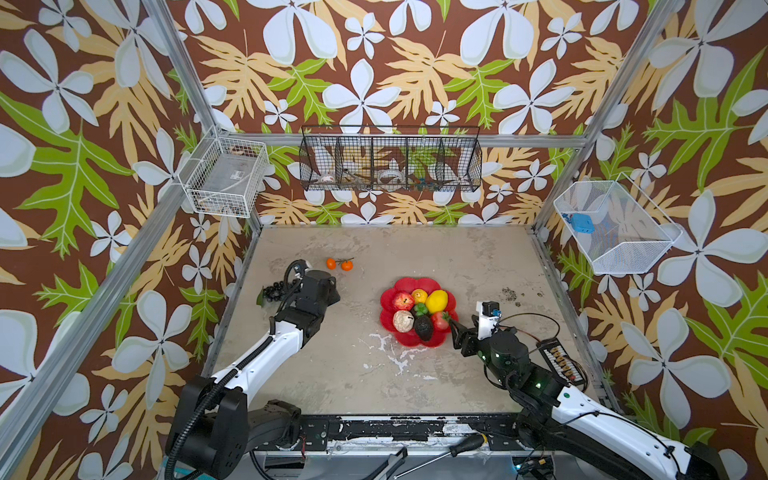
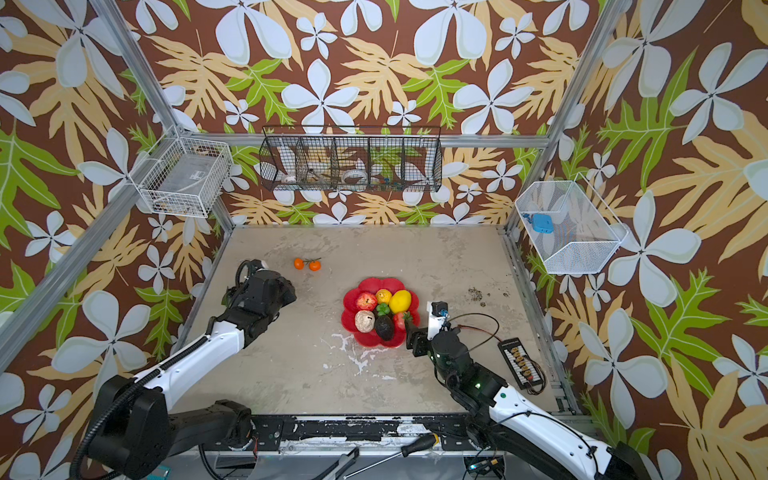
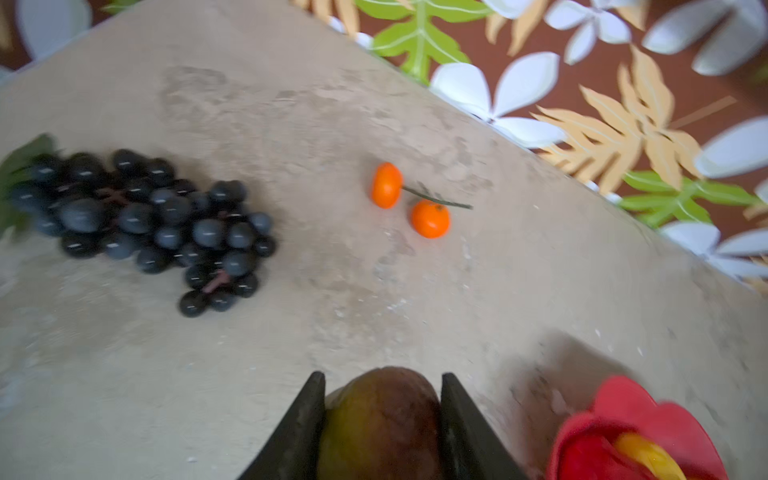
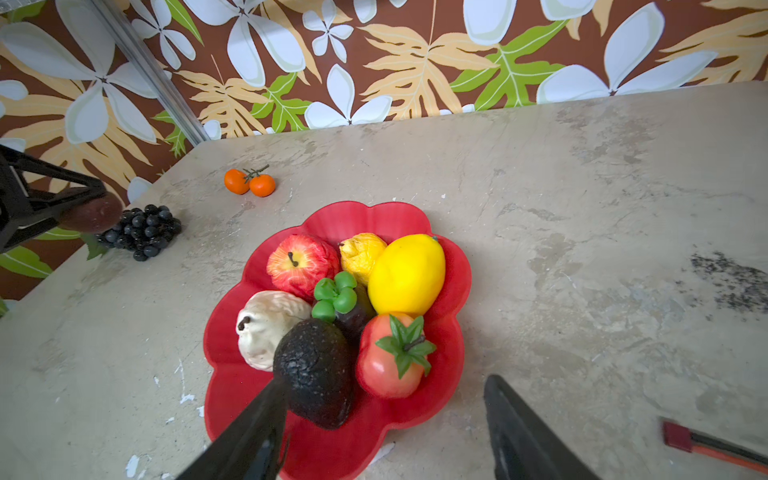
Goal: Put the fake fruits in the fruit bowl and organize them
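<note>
The left hand (image 3: 382, 376) is clamped on a brown-green pear (image 3: 382, 428), with one finger on each side of it, over the left part of the counter (image 1: 415, 257). The grapes (image 3: 141, 216) lie on the counter near that hand, by the left edge. The two oranges (image 3: 430, 218), joined by a stem, lie farther back. Both are well apart from the bowl (image 4: 374, 216), which sits right of the counter's middle. In its far half the bowl holds an apple (image 4: 301, 264), a small lemon (image 4: 361, 251) and a big lemon (image 4: 407, 274). In its near half are a cream lump (image 4: 266, 324), an avocado (image 4: 316, 374) and a tomato (image 4: 374, 365), and a dark fruit (image 4: 336, 297) with a green top sits in the middle, all packed close together. The right hand (image 4: 385, 380) is spread wide and empty at the bowl's near right rim. One finger is just beside the avocado, though I cannot tell whether it touches. The other finger is over bare counter outside the bowl.
</note>
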You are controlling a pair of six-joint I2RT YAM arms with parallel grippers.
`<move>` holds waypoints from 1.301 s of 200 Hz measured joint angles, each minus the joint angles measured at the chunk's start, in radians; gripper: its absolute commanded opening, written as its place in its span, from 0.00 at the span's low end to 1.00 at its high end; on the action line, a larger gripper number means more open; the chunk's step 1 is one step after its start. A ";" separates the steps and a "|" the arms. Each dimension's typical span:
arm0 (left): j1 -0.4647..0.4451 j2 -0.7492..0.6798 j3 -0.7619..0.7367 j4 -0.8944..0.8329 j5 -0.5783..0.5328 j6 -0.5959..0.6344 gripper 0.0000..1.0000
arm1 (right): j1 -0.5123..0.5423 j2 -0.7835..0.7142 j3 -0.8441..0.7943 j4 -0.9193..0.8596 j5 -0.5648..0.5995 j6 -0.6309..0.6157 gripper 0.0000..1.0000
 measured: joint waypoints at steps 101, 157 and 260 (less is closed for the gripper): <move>-0.453 0.185 0.098 0.154 0.117 0.392 0.43 | -0.150 0.176 0.205 -0.187 -0.186 0.086 0.74; -0.545 0.189 0.016 0.322 0.134 0.579 0.44 | -0.373 0.205 0.288 -0.275 -0.398 0.093 0.74; -0.674 0.105 -0.269 0.723 0.177 0.931 0.44 | -0.370 0.331 0.449 -0.394 -0.711 0.029 0.67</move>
